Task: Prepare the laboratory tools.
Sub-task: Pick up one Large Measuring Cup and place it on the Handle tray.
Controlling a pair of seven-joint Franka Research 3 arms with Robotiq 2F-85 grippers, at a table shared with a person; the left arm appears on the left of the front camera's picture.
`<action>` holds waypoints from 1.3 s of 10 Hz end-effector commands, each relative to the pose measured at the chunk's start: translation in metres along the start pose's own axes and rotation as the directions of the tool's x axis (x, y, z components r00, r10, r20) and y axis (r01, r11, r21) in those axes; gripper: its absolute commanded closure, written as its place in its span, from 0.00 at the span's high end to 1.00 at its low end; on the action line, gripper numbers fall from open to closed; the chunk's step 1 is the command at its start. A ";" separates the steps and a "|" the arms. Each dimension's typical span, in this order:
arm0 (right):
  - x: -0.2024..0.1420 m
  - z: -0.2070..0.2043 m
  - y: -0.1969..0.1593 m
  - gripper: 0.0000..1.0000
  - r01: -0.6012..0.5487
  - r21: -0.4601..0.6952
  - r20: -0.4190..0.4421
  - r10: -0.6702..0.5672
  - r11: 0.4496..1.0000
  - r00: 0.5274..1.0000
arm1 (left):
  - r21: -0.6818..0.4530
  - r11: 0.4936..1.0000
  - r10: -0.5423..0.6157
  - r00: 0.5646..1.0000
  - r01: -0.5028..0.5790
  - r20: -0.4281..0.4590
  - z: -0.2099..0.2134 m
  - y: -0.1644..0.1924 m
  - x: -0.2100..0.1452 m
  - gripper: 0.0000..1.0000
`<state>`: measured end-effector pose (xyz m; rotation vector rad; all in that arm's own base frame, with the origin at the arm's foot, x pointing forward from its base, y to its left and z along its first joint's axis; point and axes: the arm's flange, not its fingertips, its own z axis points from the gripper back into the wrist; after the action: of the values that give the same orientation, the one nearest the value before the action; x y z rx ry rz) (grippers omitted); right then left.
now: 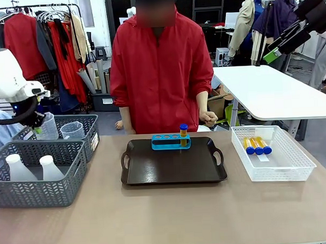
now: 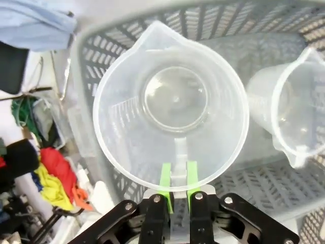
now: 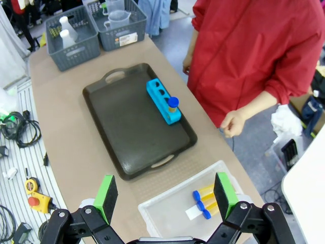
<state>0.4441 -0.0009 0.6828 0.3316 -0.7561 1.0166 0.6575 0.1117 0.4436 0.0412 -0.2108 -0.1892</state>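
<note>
At the bottom edge of the left wrist view, the left gripper [image 2: 177, 179] was clamped shut on the handle of the measuring beaker [image 2: 170, 101]. The beaker sat upright with its long axis vertical, mouth facing the camera, and spout toward the top of the frame, away from the gripper. It hung over the rear grey basket [image 2: 238, 30] at far left of the front view. I couldn't tell if its base was clear of the rim. A second beaker [image 2: 294, 112] stood just beside it, to the right, inside that basket. The tray [image 1: 173, 173] lay at centre, well apart to the picture right of the held beaker, so the left arm was the nearer one for that carry. A blue rack [image 1: 171, 142] on the tray's far edge held one tube [image 1: 183, 133] upright at its right end. Two flasks [image 1: 50, 167] stood in the front grey basket [image 1: 41, 189]. The right gripper [image 3: 165, 195] was spread open and held nothing, high above the counter [image 1: 167, 213]. Under it, at lower right of the right wrist view, three tubes [image 3: 205, 199] lay flat side by side in the white basket [image 3: 162, 218]. Their long axes ran lower left to upper right, with the blue caps at the lower-left ends.
</note>
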 end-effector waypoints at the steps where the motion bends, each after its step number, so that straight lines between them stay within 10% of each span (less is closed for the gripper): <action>1: 0.001 0.001 0.001 1.00 -0.002 0.007 0.005 0.002 1.000 1.000 | -0.006 0.995 -0.103 0.995 0.104 0.014 0.059 -0.004 -0.008 0.00; 9: 0.001 0.001 0.001 1.00 -0.002 0.007 0.005 0.002 1.000 1.000 | 0.112 0.827 -0.563 0.812 0.552 0.153 0.296 -0.134 -0.033 0.00; 13: 0.001 0.001 0.001 1.00 -0.002 0.007 0.005 0.002 1.000 1.000 | 0.088 0.716 -0.697 0.706 0.692 0.120 0.313 -0.183 -0.035 0.00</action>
<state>0.4441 -0.0005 0.6827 0.3309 -0.7553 1.0170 0.5160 -0.0803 0.7290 0.1337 -0.3440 -0.9394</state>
